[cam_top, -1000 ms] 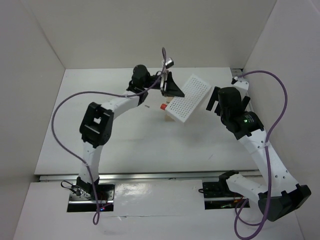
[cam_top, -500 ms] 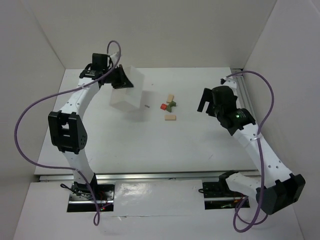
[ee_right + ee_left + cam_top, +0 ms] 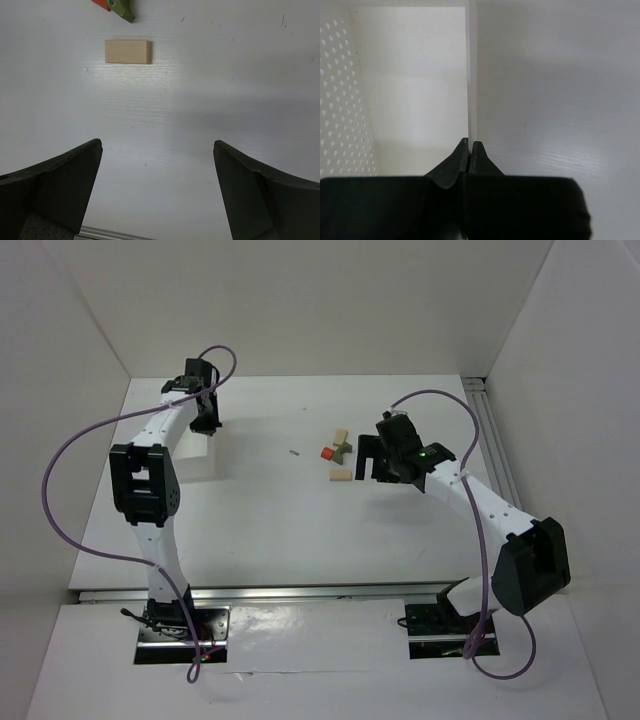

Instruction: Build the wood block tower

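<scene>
1. The right gripper (image 3: 372, 456) hangs low over the table (image 3: 300, 530), right of the middle, and its 2 jaws stand wide apart with nothing between them.
2. Just left of this gripper, 1 tan block (image 3: 341, 476) lies flat on the table, alone and apart from the other pieces. In the right wrist view it is ahead of the open fingers and a little to the left.
3. Behind it, a red block (image 3: 326, 453) and a green block (image 3: 345, 449) lie side by side and seem to touch.
4. A second tan block (image 3: 341, 435) lies just behind the green one. I cannot tell if they touch.
5. No block stands on another, so the tower is not built.
6. At the far left, the left gripper (image 3: 206, 423) has its jaws clamped together on the thin upright wall of a white box (image 3: 197, 462). In the left wrist view, the inside of the box shows a wall with many small holes.
</scene>
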You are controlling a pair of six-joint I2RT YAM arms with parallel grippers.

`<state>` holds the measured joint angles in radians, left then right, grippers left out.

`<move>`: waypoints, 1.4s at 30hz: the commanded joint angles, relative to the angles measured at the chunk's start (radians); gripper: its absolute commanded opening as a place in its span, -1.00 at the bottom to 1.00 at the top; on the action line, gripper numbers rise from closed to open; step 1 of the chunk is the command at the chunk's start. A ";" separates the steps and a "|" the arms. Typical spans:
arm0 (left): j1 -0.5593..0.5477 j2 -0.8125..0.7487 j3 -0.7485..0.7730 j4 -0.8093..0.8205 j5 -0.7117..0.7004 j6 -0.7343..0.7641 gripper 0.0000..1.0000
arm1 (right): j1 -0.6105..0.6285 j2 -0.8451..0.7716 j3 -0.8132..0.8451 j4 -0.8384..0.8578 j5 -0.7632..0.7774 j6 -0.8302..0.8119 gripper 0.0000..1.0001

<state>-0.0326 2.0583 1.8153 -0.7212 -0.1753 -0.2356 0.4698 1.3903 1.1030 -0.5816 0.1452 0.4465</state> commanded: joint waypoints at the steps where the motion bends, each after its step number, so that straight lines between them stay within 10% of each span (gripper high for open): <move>1: 0.039 0.039 0.058 0.045 -0.130 0.019 -1.00 | 0.009 -0.004 0.004 0.068 0.002 0.014 0.98; 12: 0.082 0.079 0.114 -0.007 -0.055 -0.007 -0.91 | 0.018 -0.004 -0.032 0.077 0.011 0.032 0.98; 13: 0.082 0.079 0.143 -0.042 -0.055 -0.022 -0.19 | 0.018 -0.004 -0.041 0.077 0.011 0.032 0.98; 16: 0.082 0.043 0.167 -0.067 -0.055 -0.033 0.99 | 0.018 -0.004 -0.060 0.100 -0.002 0.043 0.98; 27: -0.217 -0.257 0.043 -0.072 0.043 -0.146 0.96 | 0.018 0.113 0.032 0.120 0.007 0.009 0.98; 33: -0.449 -0.221 -0.085 0.024 0.333 -0.192 0.36 | 0.018 0.125 0.026 0.102 0.005 0.001 0.98; 42: -0.589 0.028 0.058 -0.050 0.217 -0.234 0.63 | -0.043 -0.126 -0.157 0.161 -0.039 0.050 0.86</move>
<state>-0.6140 2.0773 1.8145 -0.7433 0.0616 -0.4316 0.4381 1.3186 0.9585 -0.4755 0.1238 0.4797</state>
